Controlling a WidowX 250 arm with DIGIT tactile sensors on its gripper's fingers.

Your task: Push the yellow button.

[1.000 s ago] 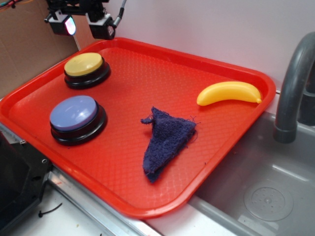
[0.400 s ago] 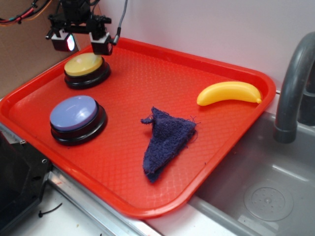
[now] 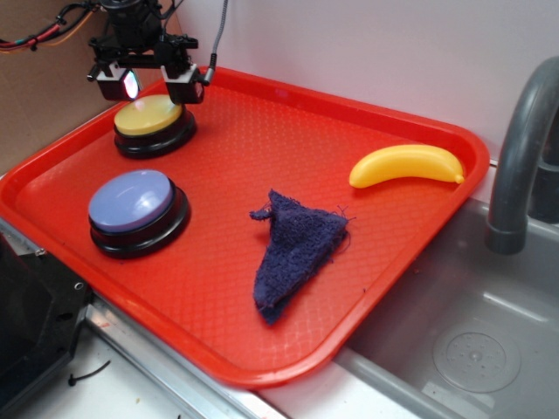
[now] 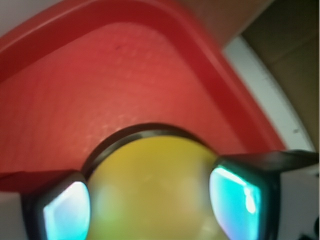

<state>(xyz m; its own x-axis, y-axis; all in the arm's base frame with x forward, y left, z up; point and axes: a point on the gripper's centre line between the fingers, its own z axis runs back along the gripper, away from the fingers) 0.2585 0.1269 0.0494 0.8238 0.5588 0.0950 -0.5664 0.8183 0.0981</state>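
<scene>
Wrist view shows the claw [image 4: 150, 202] with its fingers spread wide, one pad at each lower corner and the dome of the yellow button [image 4: 155, 190] filling the gap between them. No object is held. Seen from outside, the claw [image 3: 147, 83] hangs directly over the yellow button [image 3: 150, 116], which sits at the far left corner of the red tray [image 3: 393, 288]. Whether the pads touch the dome cannot be determined.

Risks from this position:
- With the fingers spread, a straight descent may pass them down either side of the dome, so no part bears on the top and the button does not trip.
- An off-centre press may tip or slide the black base toward the far rim of the tray.
- Drift toward the near side brings the claw over the purple button [image 3: 131, 202], which is the wrong target.

The blue cloth [image 3: 297, 249] and the banana [image 3: 406, 165] lie well apart to the right and pose no obstruction.
</scene>
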